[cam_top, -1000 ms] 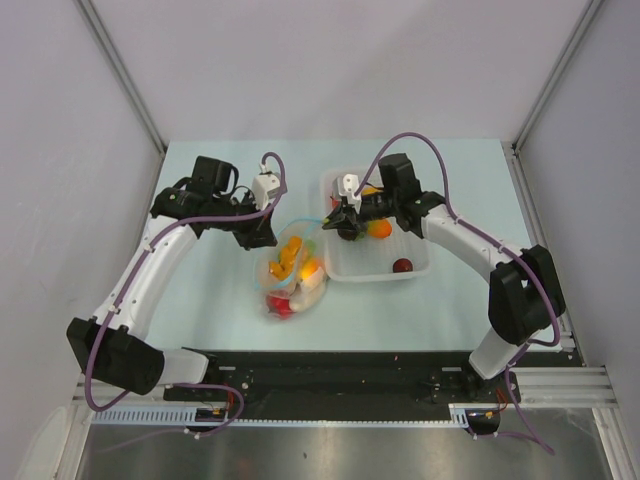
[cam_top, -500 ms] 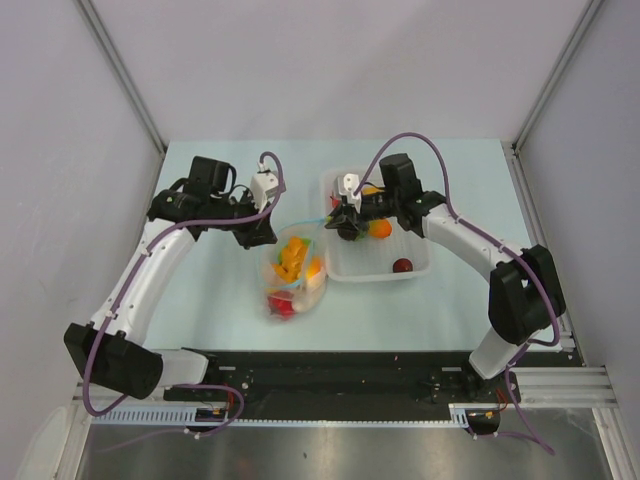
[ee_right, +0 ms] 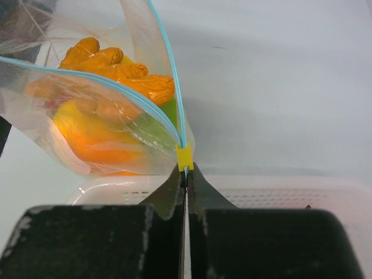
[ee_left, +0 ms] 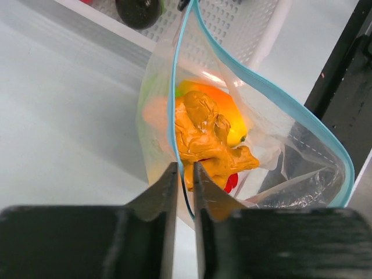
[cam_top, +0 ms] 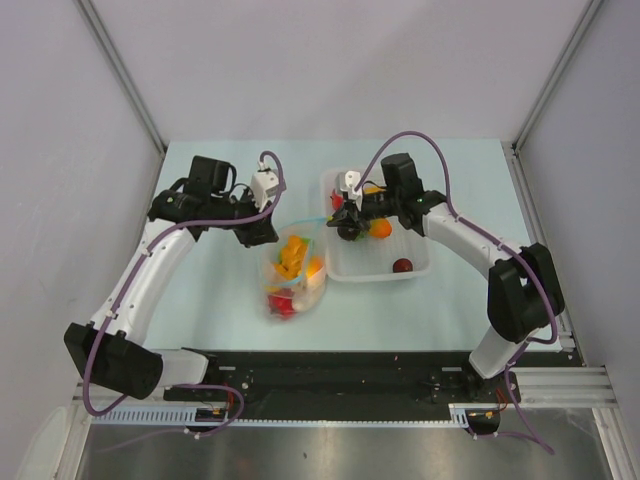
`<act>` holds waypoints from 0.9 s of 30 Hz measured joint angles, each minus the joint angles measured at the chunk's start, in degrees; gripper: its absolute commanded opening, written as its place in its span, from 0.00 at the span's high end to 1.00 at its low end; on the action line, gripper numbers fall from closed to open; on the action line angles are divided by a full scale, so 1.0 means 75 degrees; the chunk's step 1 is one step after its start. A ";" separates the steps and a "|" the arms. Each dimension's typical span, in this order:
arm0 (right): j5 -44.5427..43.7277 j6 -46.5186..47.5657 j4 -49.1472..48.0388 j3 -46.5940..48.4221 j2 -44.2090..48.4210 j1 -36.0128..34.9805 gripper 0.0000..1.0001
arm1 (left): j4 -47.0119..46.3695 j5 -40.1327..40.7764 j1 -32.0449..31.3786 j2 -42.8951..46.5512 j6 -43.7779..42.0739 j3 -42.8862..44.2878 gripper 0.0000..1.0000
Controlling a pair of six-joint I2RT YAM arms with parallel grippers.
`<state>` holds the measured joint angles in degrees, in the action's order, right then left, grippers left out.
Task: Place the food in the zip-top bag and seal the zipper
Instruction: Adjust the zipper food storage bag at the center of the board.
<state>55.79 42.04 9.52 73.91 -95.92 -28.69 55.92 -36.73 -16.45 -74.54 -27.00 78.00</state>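
Note:
The clear zip-top bag (cam_top: 290,275) lies between my arms, mouth open, with its teal zipper (ee_left: 261,87) running round the opening. Inside are an orange knobbly piece (ee_left: 203,136), a yellow-orange fruit (ee_left: 224,110) and a red piece (ee_left: 231,182). My left gripper (cam_top: 262,232) is shut on one lip of the mouth (ee_left: 185,174). My right gripper (cam_top: 343,220) is shut on the bag's corner just below the yellow slider (ee_right: 184,157). More food sits in the white basket (cam_top: 420,262): a dark red piece (cam_top: 402,265) and an orange one (cam_top: 380,229).
The white basket stands right of the bag, touching it, and shows in the left wrist view (ee_left: 244,23) with a dark fruit (ee_left: 138,9) in it. Its rim lies under my right gripper (ee_right: 279,192). A black rail (cam_top: 330,370) runs along the near edge.
The bag has shifted a little and its contents have bunched toward the middle. Both grippers keep their hold and have barely moved.

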 measured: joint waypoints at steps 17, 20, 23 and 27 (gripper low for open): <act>0.0006 -0.0909 -0.0309 0.0000 0.0032 -0.0169 1.00 | -0.1906 0.0621 -0.1381 -0.0513 0.0484 0.1003 0.46; 0.0015 -0.1058 -0.0367 0.0000 0.0035 -0.0163 1.00 | -0.2349 0.0685 -0.1658 -0.0746 0.0545 0.0810 0.49; 0.0023 -0.1180 -0.0399 0.0000 0.0035 -0.0154 1.00 | -0.2649 0.0685 -0.1781 -0.0903 0.0542 0.0586 0.53; 0.0029 -0.1268 -0.0431 0.0000 0.0035 -0.0140 1.00 | -0.2993 0.0659 -0.1824 -0.1107 0.0525 0.0458 0.58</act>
<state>56.01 32.53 6.28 73.91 -95.66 -29.74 33.47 -31.79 -30.13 -82.85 -23.07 81.43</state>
